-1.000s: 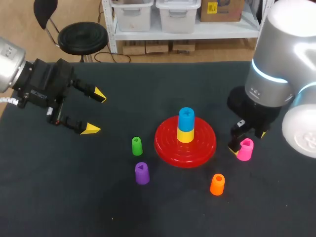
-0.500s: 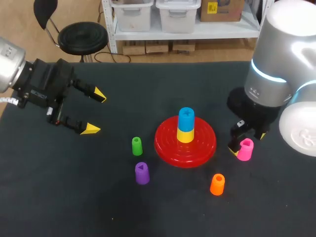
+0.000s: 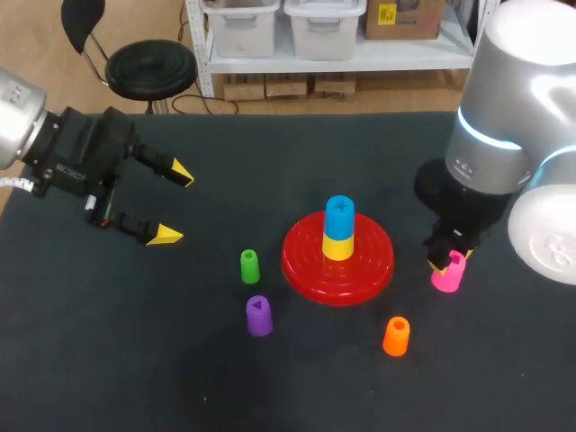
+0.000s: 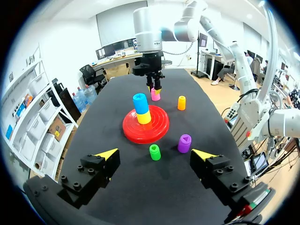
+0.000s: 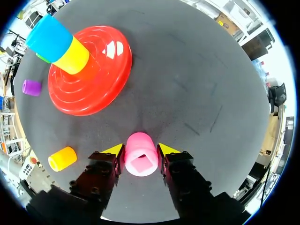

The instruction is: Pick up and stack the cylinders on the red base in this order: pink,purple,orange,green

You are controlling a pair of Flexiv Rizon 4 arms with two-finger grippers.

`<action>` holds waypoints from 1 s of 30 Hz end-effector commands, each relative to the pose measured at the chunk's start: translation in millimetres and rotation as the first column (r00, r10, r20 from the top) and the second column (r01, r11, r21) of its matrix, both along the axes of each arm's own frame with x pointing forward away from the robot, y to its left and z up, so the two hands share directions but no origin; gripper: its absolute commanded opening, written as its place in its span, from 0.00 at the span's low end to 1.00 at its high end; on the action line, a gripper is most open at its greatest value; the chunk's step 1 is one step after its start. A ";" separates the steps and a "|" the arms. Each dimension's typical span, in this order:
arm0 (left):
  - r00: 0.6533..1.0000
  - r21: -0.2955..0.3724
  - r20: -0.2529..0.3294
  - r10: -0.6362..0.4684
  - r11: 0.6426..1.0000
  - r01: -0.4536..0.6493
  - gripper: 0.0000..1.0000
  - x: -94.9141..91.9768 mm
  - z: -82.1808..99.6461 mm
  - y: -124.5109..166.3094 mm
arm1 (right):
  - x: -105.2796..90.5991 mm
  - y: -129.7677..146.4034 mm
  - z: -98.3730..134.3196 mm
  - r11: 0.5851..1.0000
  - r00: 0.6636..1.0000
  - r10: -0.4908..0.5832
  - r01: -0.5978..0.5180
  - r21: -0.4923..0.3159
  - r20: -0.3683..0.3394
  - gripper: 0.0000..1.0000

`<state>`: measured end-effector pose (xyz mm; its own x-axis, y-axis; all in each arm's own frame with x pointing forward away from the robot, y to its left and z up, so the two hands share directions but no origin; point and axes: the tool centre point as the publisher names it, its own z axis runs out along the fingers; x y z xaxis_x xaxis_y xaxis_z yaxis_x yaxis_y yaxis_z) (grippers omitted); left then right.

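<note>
My surface (image 3: 180, 378) is black. I see a ring-ridged red base (image 3: 373, 270), blue cylinder (image 3: 339, 214), yellow cylinder (image 3: 337, 247), pink cylinder (image 3: 445, 279), purple cylinder (image 3: 258, 315), orange cylinder (image 3: 396, 336) and green cylinder (image 3: 249, 266).

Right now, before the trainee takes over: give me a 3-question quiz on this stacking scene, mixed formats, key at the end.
1. True or false: the blue cylinder sits on top of the yellow cylinder on the red base.
2. Which colour of cylinder stands between the right gripper's fingers? A green, B pink, C orange.
3. Fill in: the left gripper is ___ (open or shut) and holds nothing.

Key
1. True.
2. B: the fingers flank the pink cylinder from both sides.
3. open.
</note>
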<state>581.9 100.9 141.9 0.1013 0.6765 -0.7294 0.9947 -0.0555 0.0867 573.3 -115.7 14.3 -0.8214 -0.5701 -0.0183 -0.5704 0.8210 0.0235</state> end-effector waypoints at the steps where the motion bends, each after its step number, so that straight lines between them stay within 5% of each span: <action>1: 1.000 -0.003 0.002 -0.001 1.000 0.001 1.00 0.3 -1.1 0.5 | -0.5 0.0 -0.6 1.000 1.000 0.000 0.000 -0.003 0.001 0.00; 10: 1.000 -0.003 0.002 -0.001 1.000 0.001 1.00 0.3 -1.1 0.5 | 1.5 -0.9 12.9 1.000 0.999 0.002 -0.001 -0.020 0.042 0.00; 30: 1.000 -0.003 0.002 -0.001 1.000 0.001 1.00 0.3 -1.1 0.5 | 27.3 -3.9 93.6 0.987 0.973 0.095 -0.065 -0.147 0.209 0.00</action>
